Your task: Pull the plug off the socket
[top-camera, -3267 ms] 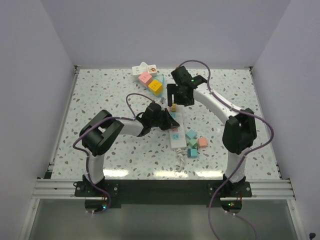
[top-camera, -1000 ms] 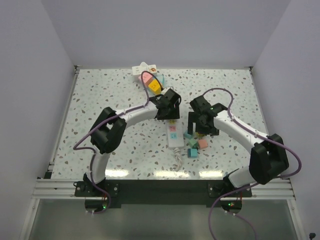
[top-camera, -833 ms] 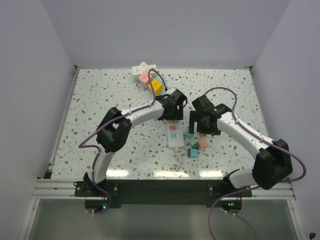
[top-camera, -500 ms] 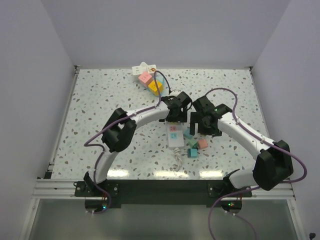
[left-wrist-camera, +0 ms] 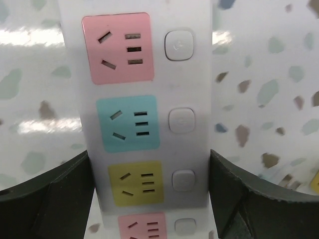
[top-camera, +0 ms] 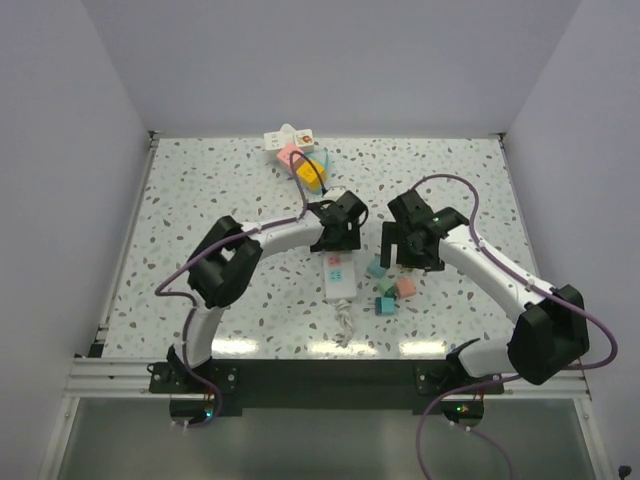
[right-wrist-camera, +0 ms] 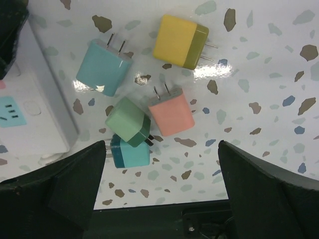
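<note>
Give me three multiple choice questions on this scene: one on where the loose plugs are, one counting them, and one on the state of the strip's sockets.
1. Where do the loose plugs lie relative to the power strip?
A plugged into it
B on the table beside it
C stacked on it

2. How many loose plugs does the right wrist view show?
A three
B five
C seven

3. The sockets in the left wrist view are:
A all empty
B all filled
C one filled

Answers:
1 B, they lie flat on the table next to the strip.
2 B, five separate bodies show.
3 A, every slot is bare.
</note>
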Robot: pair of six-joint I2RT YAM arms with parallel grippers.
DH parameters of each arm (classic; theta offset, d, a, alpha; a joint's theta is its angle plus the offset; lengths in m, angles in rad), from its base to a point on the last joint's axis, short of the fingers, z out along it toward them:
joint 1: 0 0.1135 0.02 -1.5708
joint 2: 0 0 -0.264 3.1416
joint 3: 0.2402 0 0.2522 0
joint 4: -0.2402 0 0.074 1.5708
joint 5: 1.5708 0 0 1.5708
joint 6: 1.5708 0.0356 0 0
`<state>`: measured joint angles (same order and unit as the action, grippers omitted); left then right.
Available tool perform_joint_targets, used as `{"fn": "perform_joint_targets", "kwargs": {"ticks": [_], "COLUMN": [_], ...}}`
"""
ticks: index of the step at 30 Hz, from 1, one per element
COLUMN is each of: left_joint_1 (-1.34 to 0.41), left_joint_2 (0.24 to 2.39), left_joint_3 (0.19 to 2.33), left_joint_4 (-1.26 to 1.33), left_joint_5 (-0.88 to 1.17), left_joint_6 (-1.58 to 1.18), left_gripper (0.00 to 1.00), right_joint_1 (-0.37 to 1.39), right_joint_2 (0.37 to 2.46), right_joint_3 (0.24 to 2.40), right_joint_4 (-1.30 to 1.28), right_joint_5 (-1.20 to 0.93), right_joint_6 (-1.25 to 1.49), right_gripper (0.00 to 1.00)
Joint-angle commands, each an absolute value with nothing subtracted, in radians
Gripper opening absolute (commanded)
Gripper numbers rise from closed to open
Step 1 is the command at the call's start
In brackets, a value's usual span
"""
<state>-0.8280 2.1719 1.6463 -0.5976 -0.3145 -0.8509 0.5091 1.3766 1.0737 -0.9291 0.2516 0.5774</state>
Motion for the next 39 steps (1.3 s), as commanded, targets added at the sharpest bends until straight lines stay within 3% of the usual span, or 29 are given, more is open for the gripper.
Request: {"fn": "perform_joint_targets", "kwargs": {"ticks": [1,2,9,12,17,21,29,30,33,34,35,36,37,39], "left_joint_1": [-0.758,-0.743,-0.496,-0.297,-0.126,0.035,0.123,0.123,0.123,0.123,0.121,0.123,0.121,0.123], "left_joint_2": [2.061,2.025,1.659,1.621,1.707,1.761,1.710,1.686,1.625,1.606,1.588,1.554,1.540,1.508], "left_joint_3": [1.415,1.367,0.953,0.943,1.066,1.094,0.967,0.963,0.971,0.976,0.986,0.992,0.999,1.029], "left_joint_4": [-0.572,-0.581,-0.606,-0.617,-0.683,-0.664,-0.646,-0.647,-0.661,-0.669,-0.673,-0.679,-0.689,-0.704], "left_joint_5": [-0.256,-0.262,-0.267,-0.267,-0.356,-0.302,-0.256,-0.252,-0.236,-0.236,-0.235,-0.238,-0.239,-0.239], "left_joint_6": [-0.862,-0.861,-0.775,-0.698,-0.534,-0.460,-0.419,-0.419,-0.426,-0.431,-0.433,-0.436,-0.437,-0.440], "left_gripper": [0.12,0.01,0.00,0.00,0.00,0.00,0.00,0.03,0.31,0.54,0.64,0.87,0.98,1.00], "right_joint_1": [0.497,0.497,0.495,0.495,0.495,0.495,0.495,0.495,0.495,0.494,0.494,0.495,0.495,0.497], "right_joint_2": [1.342,1.341,1.377,1.410,1.450,1.460,1.502,1.503,1.531,1.545,1.563,1.619,1.650,1.731], "right_joint_3": [1.123,1.132,1.146,1.144,1.160,1.172,1.175,1.180,1.216,1.254,1.282,1.313,1.398,1.474], "right_joint_4": [-0.939,-0.939,-0.908,-0.884,-0.858,-0.838,-0.793,-0.784,-0.740,-0.730,-0.727,-0.732,-0.754,-0.785], "right_joint_5": [0.232,0.229,0.183,0.158,0.146,0.153,0.121,0.111,0.029,0.002,-0.038,-0.087,-0.098,-0.088], "right_joint_6": [0.563,0.561,0.552,0.546,0.534,0.528,0.528,0.526,0.500,0.465,0.444,0.422,0.390,0.359], "right_gripper": [0.97,0.97,0.96,0.96,0.96,0.96,0.98,0.98,0.98,0.98,0.98,0.98,0.99,0.98]}}
